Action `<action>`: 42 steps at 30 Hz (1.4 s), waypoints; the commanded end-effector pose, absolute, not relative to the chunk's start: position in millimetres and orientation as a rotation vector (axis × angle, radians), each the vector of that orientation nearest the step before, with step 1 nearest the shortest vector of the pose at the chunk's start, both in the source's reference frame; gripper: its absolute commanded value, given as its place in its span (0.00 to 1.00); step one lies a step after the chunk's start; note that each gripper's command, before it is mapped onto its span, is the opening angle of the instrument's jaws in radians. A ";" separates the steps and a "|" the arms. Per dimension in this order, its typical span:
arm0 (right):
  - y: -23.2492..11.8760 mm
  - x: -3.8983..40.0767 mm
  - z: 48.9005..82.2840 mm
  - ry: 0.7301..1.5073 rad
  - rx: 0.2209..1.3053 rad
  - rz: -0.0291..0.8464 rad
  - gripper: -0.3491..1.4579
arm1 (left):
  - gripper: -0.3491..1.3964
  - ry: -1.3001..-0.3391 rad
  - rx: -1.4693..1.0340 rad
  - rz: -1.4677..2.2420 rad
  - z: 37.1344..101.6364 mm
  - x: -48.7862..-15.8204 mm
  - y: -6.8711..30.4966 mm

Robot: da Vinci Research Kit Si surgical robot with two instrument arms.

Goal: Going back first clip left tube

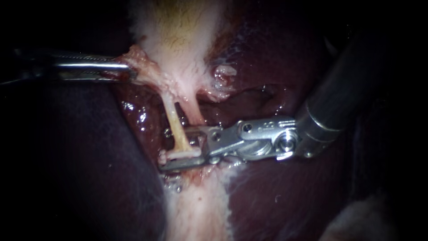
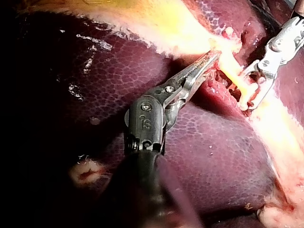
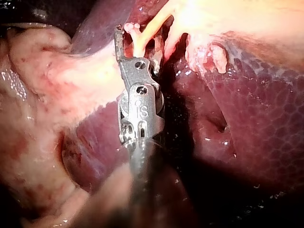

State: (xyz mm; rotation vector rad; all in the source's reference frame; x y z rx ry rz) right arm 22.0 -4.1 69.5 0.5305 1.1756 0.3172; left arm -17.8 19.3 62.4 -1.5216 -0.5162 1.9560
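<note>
The yellowish left tube [image 1: 177, 127] runs down from the pale gallbladder [image 1: 180, 40], with a pinker right tube [image 1: 192, 109] beside it. A pale clip [image 1: 182, 154] sits across the left tube's lower end. My right instrument [image 1: 183, 148] comes in from the right, its jaws open on either side of the clipped tube, upper jaw above and lower jaw below. My left instrument [image 1: 128, 71] is shut on the gallbladder's ragged edge and holds it to the left. The left wrist view shows that left instrument [image 2: 211, 58] gripping beside the tube [image 2: 232, 70]. The right wrist view shows the right instrument [image 3: 137, 42] around the tube [image 3: 148, 31].
Dark red liver [image 1: 89, 169] lies on both sides of the pale strip of tissue [image 1: 198, 209] below the jaws. A wet raw bed [image 1: 142, 116] sits behind the tubes. The right instrument's thick shaft [image 1: 339, 93] crosses the upper right.
</note>
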 end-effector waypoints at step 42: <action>-0.6 4.2 65.0 1.202 0.389 0.194 0.47 | 0.00 -0.485 -1.523 1.975 66.9 -19.9 18.7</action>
